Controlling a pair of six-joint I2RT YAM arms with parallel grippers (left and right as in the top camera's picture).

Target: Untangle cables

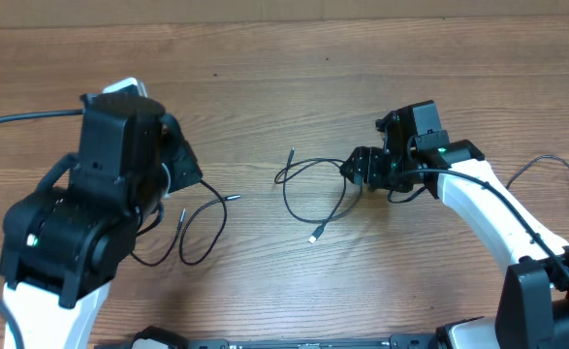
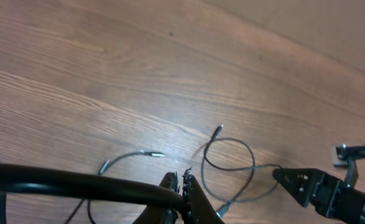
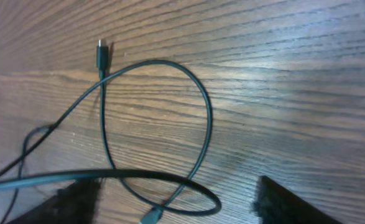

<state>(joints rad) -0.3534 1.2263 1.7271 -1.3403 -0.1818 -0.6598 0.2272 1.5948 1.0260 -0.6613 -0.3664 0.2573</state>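
One thin black cable [image 1: 206,228] lies looped on the wooden table just right of my left arm, its small plug tips pointing out of the loop. My left gripper [image 2: 186,186] is shut on a black cable [image 2: 76,180] that runs off to the left, close under the camera. A second cable [image 1: 308,165] forms a loose ring at the table's middle. In the right wrist view that ring [image 3: 207,118] crosses itself. My right gripper [image 3: 182,205] stands open over its near end, fingers [image 3: 76,199] wide apart, with the cable lying between them untouched.
Thicker black wires [image 1: 22,118] [image 1: 555,165] trail from the arms at the far left and far right. The table's back edge [image 1: 265,21] runs along the top. A black rail [image 1: 313,341] lines the front edge.
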